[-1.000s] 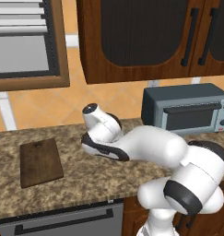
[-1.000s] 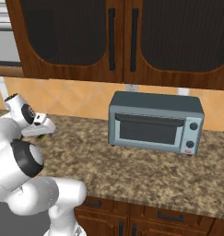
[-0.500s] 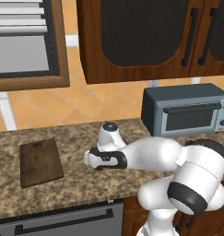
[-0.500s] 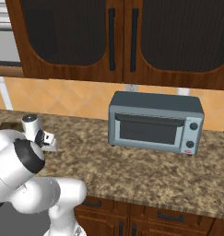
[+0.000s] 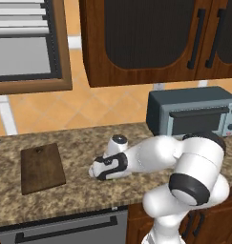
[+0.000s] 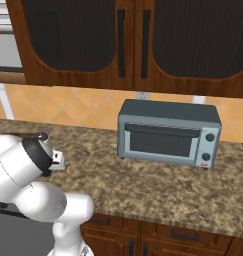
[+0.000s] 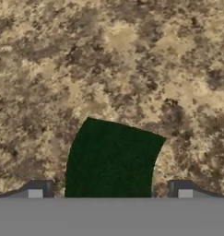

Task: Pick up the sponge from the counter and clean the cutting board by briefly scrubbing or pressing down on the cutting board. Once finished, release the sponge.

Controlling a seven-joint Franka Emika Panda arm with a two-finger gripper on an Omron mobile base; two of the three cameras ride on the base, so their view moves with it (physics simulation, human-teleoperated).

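Gripper (image 7: 109, 191): hanging low over the counter (image 7: 132, 55), jaws standing wide apart, gripping nothing.
Sponge (image 7: 112, 159): lying flat on the counter, sitting between both fingertips (image 7: 36, 190).
Cutting board (image 5: 41, 167): lying well left of the gripper.

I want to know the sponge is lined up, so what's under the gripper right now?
Under the open gripper lies the dark green sponge, flat on the speckled counter, between the two fingertips. The sponge's near end is cut off at the bottom of the hand view.
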